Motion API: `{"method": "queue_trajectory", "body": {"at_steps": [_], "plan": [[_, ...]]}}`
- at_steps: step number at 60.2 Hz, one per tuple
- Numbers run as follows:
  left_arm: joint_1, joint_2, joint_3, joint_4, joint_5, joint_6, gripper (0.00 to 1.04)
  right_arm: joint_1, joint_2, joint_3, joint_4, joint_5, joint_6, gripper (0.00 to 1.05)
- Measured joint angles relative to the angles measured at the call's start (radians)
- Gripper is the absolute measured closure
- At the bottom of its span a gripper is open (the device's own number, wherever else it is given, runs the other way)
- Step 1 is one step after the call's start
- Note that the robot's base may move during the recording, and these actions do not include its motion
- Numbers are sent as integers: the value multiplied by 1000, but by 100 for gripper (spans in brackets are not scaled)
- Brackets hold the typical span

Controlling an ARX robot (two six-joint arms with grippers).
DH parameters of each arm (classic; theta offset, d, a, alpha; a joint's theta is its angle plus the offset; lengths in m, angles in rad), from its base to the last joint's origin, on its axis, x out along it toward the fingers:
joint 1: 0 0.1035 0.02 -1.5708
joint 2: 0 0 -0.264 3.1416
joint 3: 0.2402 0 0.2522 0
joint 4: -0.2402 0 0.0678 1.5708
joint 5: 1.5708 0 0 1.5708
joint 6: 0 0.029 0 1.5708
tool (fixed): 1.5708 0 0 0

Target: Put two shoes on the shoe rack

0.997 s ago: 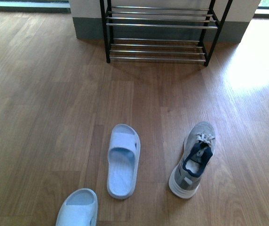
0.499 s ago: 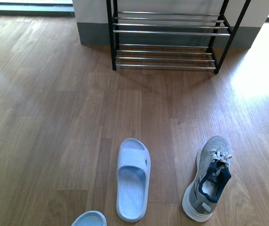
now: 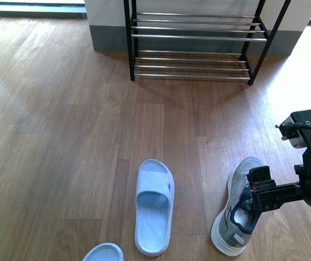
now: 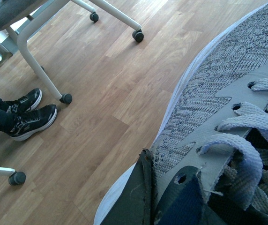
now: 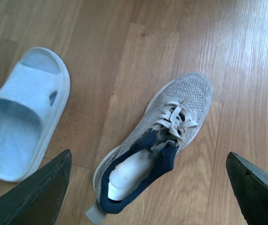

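Grey sneaker (image 3: 224, 228): on the floor (image 3: 63, 136), well short of the shoe rack (image 3: 193, 38), toe toward its right post. Step judged: approach for pickup. Right tool (image 5: 148, 153) hovers over it, fingers spread, empty; next it must descend and close on the collar. Left tool (image 4: 136, 201): one dark finger beside a second sneaker (image 4: 227, 84); grip undeterminable. Rack's top cut off.
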Motion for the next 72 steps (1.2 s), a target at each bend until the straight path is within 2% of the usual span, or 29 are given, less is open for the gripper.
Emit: {"method": "queue_trajectory", "body": {"at_steps": [5, 25, 54, 72], "plan": [[0, 0, 0, 0, 0, 0, 103, -30, 63, 43, -8, -28, 8, 9], [0, 0, 0, 0, 0, 0, 103, -132, 316, 192, -35, -35, 81, 9], [0, 0, 0, 0, 0, 0, 103, -211, 531, 330, -76, -41, 122, 9], [0, 0, 0, 0, 0, 0, 103, -213, 652, 436, -58, -54, 171, 9]]}}
